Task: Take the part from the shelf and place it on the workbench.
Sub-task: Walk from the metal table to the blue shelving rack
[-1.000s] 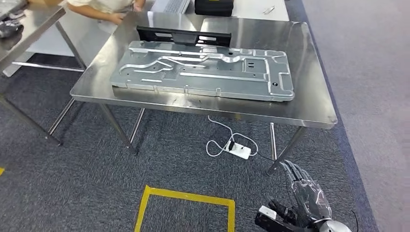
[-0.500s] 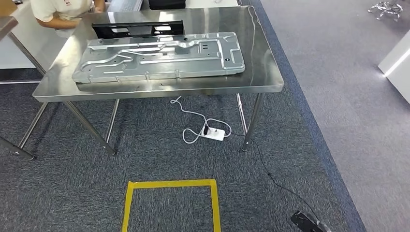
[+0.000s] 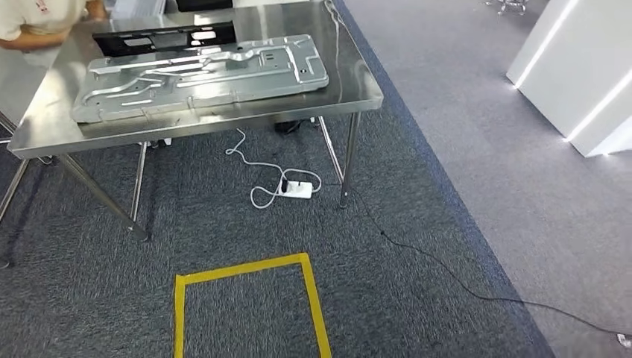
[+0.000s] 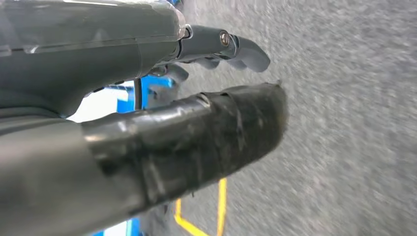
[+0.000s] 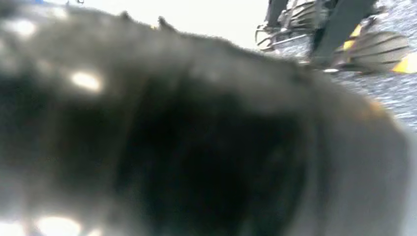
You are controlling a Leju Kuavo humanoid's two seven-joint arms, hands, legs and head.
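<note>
Head view: a stainless workbench [image 3: 358, 89] stands at far left on grey carpet. On it lies a large stamped metal panel [image 3: 201, 74], flat, its long axis running left to right along the bench and slightly skewed, the right end sitting a little farther away than the left. Just beyond the panel, touching or nearly touching its far edge, lies a black part [image 3: 164, 37], also flat, its long axis parallel to the panel, left to right. Whether this black piece is the task's part cannot be confirmed from the frames.

A person's arm and light sleeve [image 3: 37, 22] lean in at the far left corner of the bench.

Under the bench's near right side a white power strip [image 3: 296, 190] lies on the carpet with a white cable looped beside it; a thin black cable [image 3: 447, 268] runs from there toward the near right. A yellow tape square [image 3: 246, 298] marks the floor near centre. White cabinets [image 3: 581, 74] stand at far right.

Left wrist view: the left hand [image 4: 196, 98] hangs over the carpet, thumb and fingers extended and apart, nothing between them.

Right wrist view: the right hand [image 5: 196, 147] is a dark blur against the lens; its finger state cannot be told.
</note>
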